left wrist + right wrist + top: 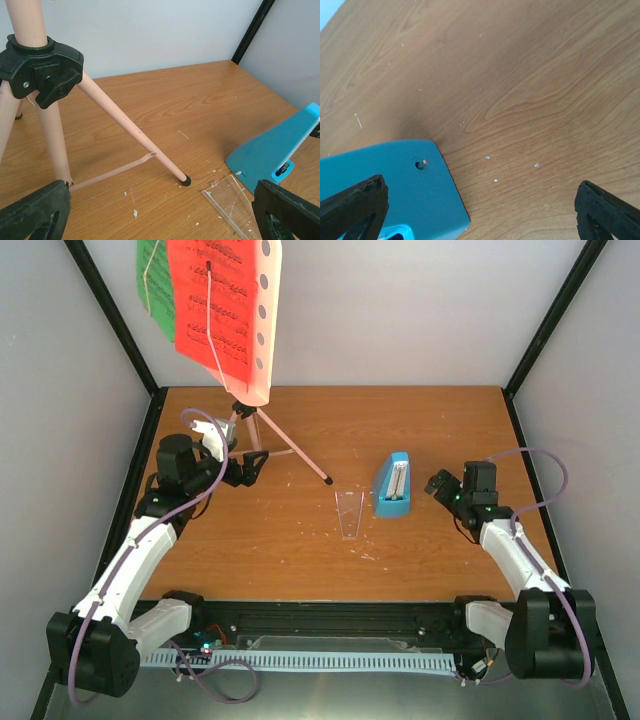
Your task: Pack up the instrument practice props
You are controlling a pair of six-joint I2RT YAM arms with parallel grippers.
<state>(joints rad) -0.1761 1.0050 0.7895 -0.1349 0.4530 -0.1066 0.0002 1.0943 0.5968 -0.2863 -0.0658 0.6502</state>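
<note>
Wooden bench (290, 550), nothing packed yet. Your left tool (247, 468) gapes wide beside the pink tripod music stand (262, 340) at upper left. Your right tool (441, 486), equally wide, nears the mid-frame blue pyramid metronome (393, 485). Approach looks underway; next, close squarely on each.

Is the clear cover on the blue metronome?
No, the clear cover lies flat beside the metronome, apart from it.

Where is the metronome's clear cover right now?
In the top external view the clear cover lies flat near the middle of the table, just left of the blue metronome and below the pink stand's nearest foot.
</note>
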